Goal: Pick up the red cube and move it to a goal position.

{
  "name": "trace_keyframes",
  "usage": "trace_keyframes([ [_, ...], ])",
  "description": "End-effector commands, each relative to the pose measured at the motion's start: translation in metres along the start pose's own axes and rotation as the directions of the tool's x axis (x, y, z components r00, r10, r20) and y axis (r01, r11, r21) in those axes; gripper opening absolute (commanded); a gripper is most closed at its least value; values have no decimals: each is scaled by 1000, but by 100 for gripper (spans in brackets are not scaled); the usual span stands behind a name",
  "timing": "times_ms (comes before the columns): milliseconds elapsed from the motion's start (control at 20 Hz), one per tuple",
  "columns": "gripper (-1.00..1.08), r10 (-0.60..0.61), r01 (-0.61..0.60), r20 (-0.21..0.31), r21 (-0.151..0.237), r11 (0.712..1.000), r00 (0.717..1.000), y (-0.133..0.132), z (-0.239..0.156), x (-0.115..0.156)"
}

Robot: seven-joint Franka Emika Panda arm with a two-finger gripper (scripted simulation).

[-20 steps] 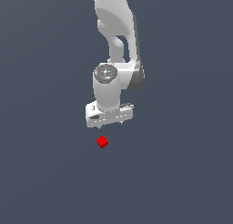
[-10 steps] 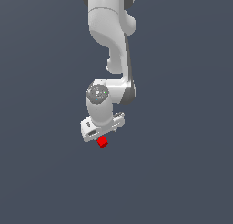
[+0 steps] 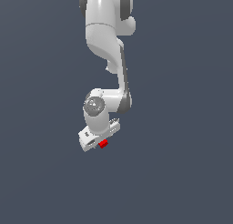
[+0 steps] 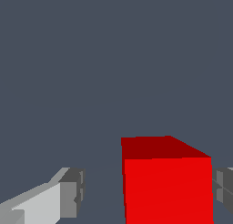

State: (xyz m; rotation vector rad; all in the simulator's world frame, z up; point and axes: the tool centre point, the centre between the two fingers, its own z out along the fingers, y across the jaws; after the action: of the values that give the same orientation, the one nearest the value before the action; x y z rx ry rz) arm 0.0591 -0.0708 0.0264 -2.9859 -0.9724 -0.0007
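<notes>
plain grey ground | red cube [image 4: 167,184] between spread fingers [image 4: 68,193]

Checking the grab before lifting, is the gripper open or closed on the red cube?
Open: the wrist view shows the red cube between the fingers, with a gap on one side.

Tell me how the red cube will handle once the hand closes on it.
The red cube has flat faces and sharp edges, so it likely won't roll. It looks rigid and probably light. It sits off-centre between the fingers of the hand, so it may slide before both pads touch.
</notes>
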Motion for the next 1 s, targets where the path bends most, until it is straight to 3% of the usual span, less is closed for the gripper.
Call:
trace_keyframes([
  [0,100,-21,21,0,-1,1000,1000,3,4,2],
  [200,100,-31,31,1,-1,1000,1000,4,7,3],
  [250,-100,-31,31,1,-1,1000,1000,4,7,3],
  [950,-100,-31,31,1,-1,1000,1000,4,3,1],
])
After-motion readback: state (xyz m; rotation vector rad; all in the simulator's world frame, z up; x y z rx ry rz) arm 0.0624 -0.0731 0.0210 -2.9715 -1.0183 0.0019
